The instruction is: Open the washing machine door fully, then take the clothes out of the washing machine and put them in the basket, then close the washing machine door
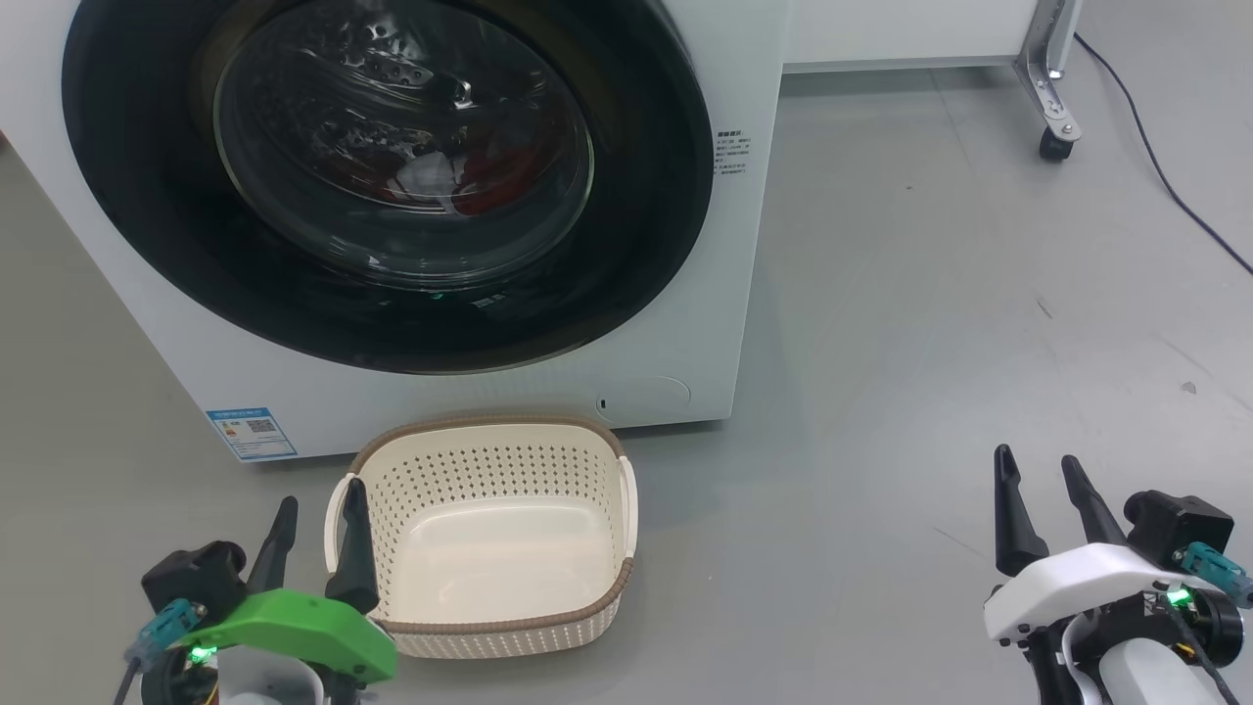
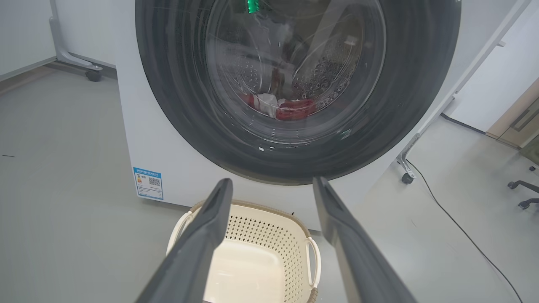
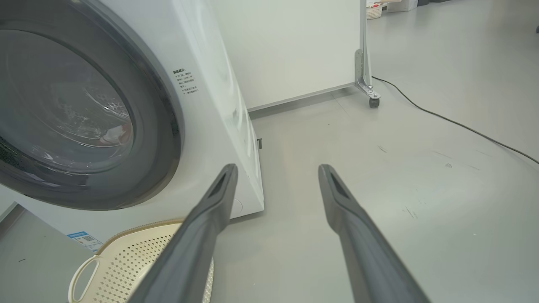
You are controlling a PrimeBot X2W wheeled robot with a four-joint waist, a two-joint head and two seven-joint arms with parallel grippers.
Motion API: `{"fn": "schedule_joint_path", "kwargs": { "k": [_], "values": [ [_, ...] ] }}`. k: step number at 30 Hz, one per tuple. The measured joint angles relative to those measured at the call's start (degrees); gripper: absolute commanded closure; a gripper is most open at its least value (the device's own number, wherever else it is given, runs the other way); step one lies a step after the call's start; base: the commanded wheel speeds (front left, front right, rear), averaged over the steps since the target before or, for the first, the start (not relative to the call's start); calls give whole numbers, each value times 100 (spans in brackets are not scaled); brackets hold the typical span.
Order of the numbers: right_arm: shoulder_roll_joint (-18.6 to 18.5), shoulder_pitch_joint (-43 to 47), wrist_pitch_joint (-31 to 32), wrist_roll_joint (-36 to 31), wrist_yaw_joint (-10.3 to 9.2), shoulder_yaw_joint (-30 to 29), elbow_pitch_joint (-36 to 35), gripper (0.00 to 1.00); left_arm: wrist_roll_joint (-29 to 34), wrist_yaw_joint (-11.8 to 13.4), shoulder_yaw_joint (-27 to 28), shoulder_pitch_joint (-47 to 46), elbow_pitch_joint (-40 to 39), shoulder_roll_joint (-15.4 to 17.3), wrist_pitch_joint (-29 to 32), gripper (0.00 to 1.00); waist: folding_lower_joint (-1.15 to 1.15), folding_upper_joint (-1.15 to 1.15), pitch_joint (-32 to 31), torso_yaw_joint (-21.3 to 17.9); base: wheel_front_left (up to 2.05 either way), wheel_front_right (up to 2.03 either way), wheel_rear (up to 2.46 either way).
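- Grey floor (image 1: 930,343), head view: washing machine door (image 1: 147,225) shut; empty basket (image 1: 489,465) just before the washing machine (image 1: 440,397); left gripper (image 1: 321,492) and right gripper (image 1: 1036,455) spread wide, empty.
- Left wrist view: clothes (image 2: 294,110) behind the glass.
- Right wrist view: door rim near; best hook it, then swing fully.

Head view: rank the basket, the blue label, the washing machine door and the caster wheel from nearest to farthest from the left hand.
1. the basket: right beside the open left hand, on its right side.
2. the blue label: low and just ahead, left of the basket.
3. the washing machine door: shut, higher up behind the basket.
4. the caster wheel: far off at the upper right.
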Motion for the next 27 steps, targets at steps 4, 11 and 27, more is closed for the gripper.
{"fn": "schedule_joint_path", "kwargs": {
  "k": [4, 11, 27],
  "values": [
    [-3, 1, -66, -297, -70, 75, -18, 0, 285, 58, -89, -1, 0, -7, -87, 0, 0, 0, -2, -2, 0, 0, 0],
    [-7, 3, -222, -757, -148, 197, -24, 0, 779, 126, -191, -4, 18, -10, -220, 0, 0, 0, -12, -1, 0, 0, 0],
    [-13, 13, -491, -1723, -248, 370, -31, 0, 1734, 263, -452, -16, 207, -35, -502, 0, 0, 0, -35, 4, 0, 0, 0]
  ]
}}
